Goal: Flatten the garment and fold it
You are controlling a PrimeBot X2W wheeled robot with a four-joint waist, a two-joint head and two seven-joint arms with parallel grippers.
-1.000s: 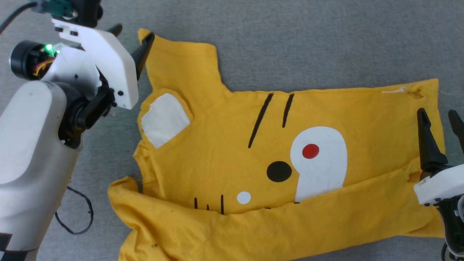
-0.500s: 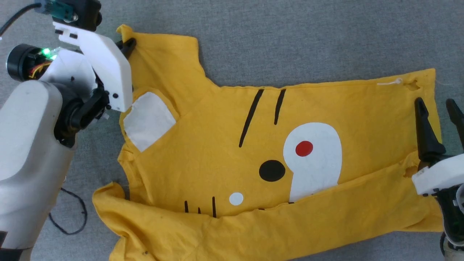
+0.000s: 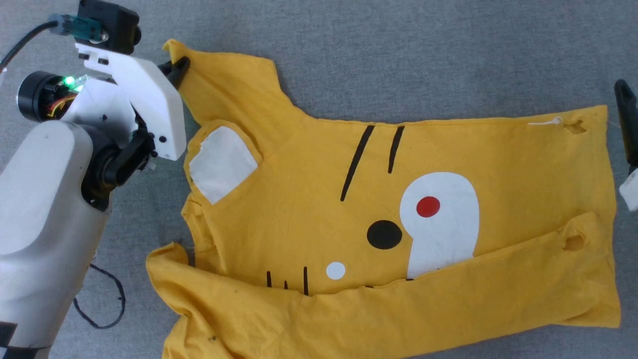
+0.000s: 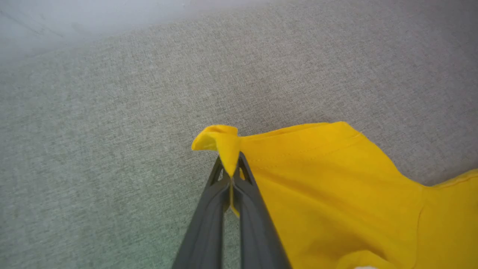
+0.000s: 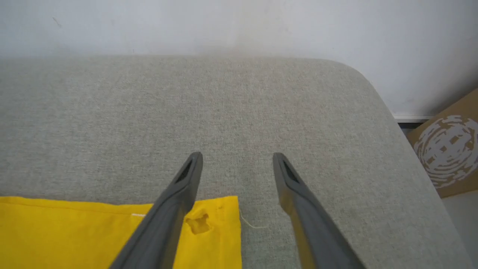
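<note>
Your left gripper (image 4: 231, 169) is clenched on the garment (image 3: 299, 209). Its two dark fingers are pressed together with a pinch of yellow cloth between them, at the tip of the sleeve (image 3: 224, 85) on the far left. A small fold of that sleeve corner pokes out past the fingertips.

Your right gripper (image 5: 237, 158) is released, with the jaws standing wide apart and nothing between them. In the right wrist view it sits at the garment's far right corner. One finger shows across the hem beside a small hole (image 5: 198, 223), and the other is over bare cloth-covered surface. It is held up above the fabric, not touching it.

The garment lies spread on the grey surface (image 3: 423, 55) with the printed face up, showing the white ear patch (image 3: 222, 164), black stripes, white muzzle (image 3: 443, 224) and red cheek (image 3: 427, 206). Its near edge is folded up over the lower part of the print in a long wrinkled band (image 3: 398, 309). A second hole (image 3: 573, 243) shows at the right end of that band.

A thin black cord (image 3: 107, 304) loops on the surface near your left arm. Beyond the right edge of the surface stands a cardboard box (image 5: 452, 149); its inside cannot be seen.
</note>
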